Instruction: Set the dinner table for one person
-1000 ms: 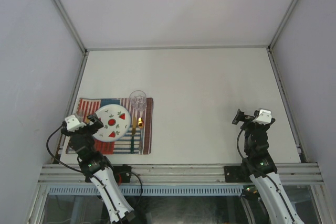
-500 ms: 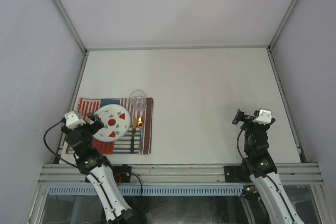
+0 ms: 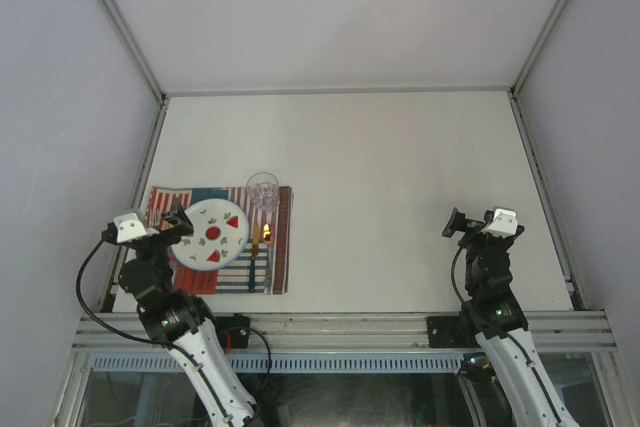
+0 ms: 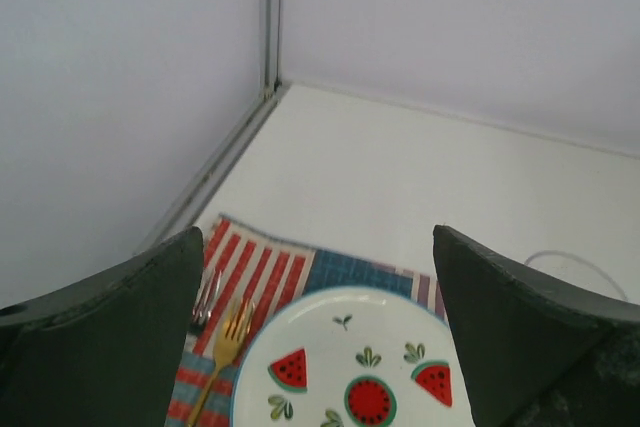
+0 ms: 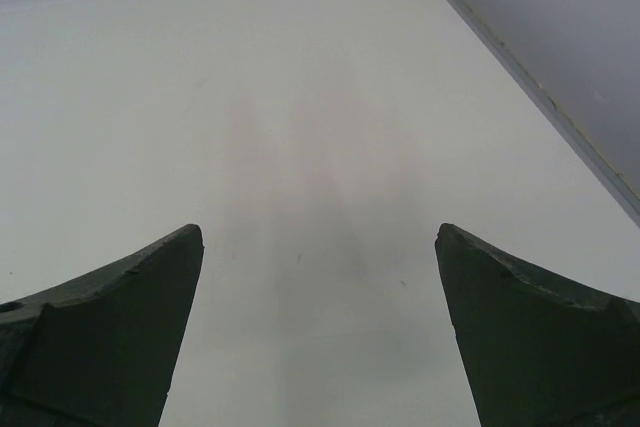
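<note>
The off-white dinner table (image 3: pixel 400 167) carries a red-white-blue striped placemat (image 3: pixel 282 217) at its near left. On the mat sits a white plate with watermelon pictures (image 3: pixel 212 234), and a clear glass (image 3: pixel 263 190) stands at the mat's far edge. Cutlery (image 3: pixel 260 247) lies to the right of the plate. The left wrist view shows the plate (image 4: pixel 360 367), a gold fork (image 4: pixel 222 347) and a silver fork (image 4: pixel 207 292) on the mat (image 4: pixel 260 267). My left gripper (image 3: pixel 178 222) (image 4: pixel 318 247) hangs open at the plate's left side, holding nothing. My right gripper (image 3: pixel 458 224) (image 5: pixel 318 237) is open over bare tabletop.
Aluminium rails (image 3: pixel 540 177) edge the table, with pale walls (image 3: pixel 60 97) on three sides. In the right wrist view the rail (image 5: pixel 530 87) runs along the right, and only plain tabletop (image 5: pixel 300 127) lies ahead.
My left arm has risen, its gripper staying by the plate's left edge. The right arm has not moved.
</note>
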Tool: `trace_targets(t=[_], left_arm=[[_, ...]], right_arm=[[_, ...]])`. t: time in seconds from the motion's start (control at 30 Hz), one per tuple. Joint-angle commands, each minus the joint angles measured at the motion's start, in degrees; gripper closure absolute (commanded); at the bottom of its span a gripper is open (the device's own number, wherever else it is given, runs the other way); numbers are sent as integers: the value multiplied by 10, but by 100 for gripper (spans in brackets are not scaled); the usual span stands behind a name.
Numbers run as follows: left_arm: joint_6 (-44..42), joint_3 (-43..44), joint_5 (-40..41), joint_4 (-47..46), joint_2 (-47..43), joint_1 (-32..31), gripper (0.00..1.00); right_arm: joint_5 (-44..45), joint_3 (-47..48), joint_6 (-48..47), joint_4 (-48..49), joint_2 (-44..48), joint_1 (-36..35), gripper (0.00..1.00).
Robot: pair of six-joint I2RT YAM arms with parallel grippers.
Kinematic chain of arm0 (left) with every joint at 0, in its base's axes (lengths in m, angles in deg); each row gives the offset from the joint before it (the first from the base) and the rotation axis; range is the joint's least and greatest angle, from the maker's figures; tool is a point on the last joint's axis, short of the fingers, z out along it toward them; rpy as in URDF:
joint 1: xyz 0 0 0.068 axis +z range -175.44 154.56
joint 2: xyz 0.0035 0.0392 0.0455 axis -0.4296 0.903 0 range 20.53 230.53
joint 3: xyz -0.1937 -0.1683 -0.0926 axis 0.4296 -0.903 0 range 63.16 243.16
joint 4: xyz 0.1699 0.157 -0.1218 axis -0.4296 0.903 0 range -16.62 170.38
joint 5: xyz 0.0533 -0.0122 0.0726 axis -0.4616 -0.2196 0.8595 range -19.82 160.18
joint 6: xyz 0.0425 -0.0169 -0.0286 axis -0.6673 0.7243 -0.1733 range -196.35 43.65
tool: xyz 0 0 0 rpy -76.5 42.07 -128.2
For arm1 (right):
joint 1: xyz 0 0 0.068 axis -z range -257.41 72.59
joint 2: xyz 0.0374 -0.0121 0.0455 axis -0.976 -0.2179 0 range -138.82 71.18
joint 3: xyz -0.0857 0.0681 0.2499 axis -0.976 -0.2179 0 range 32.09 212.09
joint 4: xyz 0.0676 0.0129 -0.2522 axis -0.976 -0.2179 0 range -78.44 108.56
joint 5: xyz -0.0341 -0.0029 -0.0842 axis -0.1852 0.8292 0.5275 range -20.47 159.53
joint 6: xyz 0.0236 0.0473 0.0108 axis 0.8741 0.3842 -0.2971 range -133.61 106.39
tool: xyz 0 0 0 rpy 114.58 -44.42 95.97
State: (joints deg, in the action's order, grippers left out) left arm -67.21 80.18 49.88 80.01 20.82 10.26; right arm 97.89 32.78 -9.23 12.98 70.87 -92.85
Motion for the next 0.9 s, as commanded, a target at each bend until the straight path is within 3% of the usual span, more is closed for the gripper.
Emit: trace_targets(t=[0.0, 0.17, 0.27, 0.4, 0.5, 0.67, 0.87], left_arm=[[7, -58, -2, 32, -76, -2, 0], [-10, -122, -24, -29, -9, -4, 0], [-18, -134, -14, -18, -2, -4, 0], [-23, -191, -61, -47, -53, -4, 0], [-25, -198, -65, 2, -127, -4, 0], [-30, -200, -78, -1, -128, -4, 0], [-70, -209, -200, -22, -129, -4, 0]], right_arm=[[-6, -29, 10, -37, 44, 1, 0], [-6, -28, 10, -37, 45, 2, 0], [-6, -29, 10, -37, 45, 2, 0], [-7, -28, 10, -38, 45, 2, 0], [-6, -28, 10, -38, 45, 2, 0], [-8, -28, 10, -38, 45, 3, 0], [-7, -29, 10, -38, 45, 3, 0]])
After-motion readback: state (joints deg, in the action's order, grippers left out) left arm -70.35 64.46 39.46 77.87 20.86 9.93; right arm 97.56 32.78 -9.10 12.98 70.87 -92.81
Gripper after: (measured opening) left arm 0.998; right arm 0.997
